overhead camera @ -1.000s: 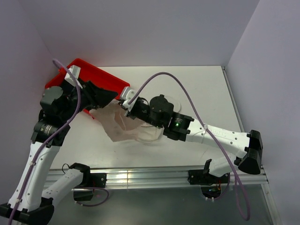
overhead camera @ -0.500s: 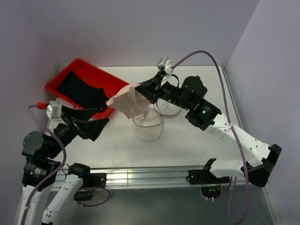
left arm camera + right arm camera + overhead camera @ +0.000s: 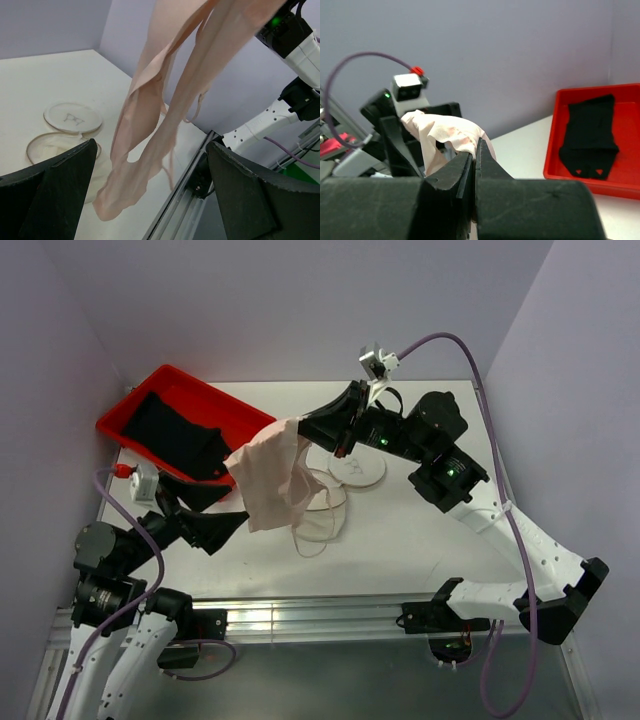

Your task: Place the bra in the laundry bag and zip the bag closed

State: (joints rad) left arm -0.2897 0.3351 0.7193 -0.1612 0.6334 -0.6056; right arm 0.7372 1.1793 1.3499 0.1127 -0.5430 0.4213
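My right gripper (image 3: 320, 436) is shut on the top of a pale pink bra (image 3: 268, 480) and holds it in the air; the bra hangs down over the table's left middle. In the right wrist view the jaws (image 3: 476, 148) pinch the pink fabric (image 3: 445, 131). The laundry bag (image 3: 322, 512) lies open on the table below it, and its round face with the black bra outline (image 3: 357, 470) lies flat behind. My left gripper (image 3: 228, 506) is open and empty, just left of the hanging bra. In the left wrist view the bra (image 3: 150, 125) hangs in front of the open gripper (image 3: 151, 150), with the bag (image 3: 72, 116) beyond.
A red tray (image 3: 130, 415) with a black garment (image 3: 175, 435) sits at the back left; it also shows in the right wrist view (image 3: 555, 150). The table's near edge has a metal rail (image 3: 300, 615). Purple walls close in the back and both sides.
My right gripper has lifted the bra up and back off the bag. My left arm has pulled back toward the near left, and its gripper stands open beside the bra.
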